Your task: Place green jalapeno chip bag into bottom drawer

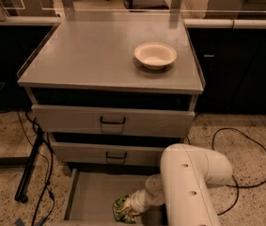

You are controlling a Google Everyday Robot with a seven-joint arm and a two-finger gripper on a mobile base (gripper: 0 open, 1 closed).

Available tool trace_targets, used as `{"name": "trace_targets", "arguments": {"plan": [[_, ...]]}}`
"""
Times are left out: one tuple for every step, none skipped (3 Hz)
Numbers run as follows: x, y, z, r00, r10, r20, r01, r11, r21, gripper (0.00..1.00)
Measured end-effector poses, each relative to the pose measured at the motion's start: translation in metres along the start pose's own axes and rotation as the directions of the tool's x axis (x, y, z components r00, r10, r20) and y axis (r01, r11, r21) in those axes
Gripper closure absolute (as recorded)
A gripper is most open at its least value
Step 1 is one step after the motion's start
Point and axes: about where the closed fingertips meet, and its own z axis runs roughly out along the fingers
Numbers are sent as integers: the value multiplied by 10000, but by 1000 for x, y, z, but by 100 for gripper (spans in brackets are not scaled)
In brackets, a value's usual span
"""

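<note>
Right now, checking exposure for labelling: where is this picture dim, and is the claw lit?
Camera view: dim warm light; grey metal cabinet top brightest, soft shadow by the cream round bowl; the open grey bottom drawer lies in shade; the claw, down in it at the crinkled green chip bag, is shaded.

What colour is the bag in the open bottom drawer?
The bag is green; camera view. The gripper is at it.

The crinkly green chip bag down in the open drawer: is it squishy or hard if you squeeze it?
Probably squishy: the small crinkled green foil chip bag looks creased and bunched where the gripper meets it, low in the grey metal bottom drawer. Likely light too, being so small. Its foil may slide easily on the drawer's flat bare floor.
</note>
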Motion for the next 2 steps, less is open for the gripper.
{"name": "trace_targets", "arguments": {"plan": [[0, 0, 0, 10000, 0, -1, 0, 10000, 0, 0], [0, 0, 0, 10000, 0, -1, 0, 10000, 0, 0]]}}
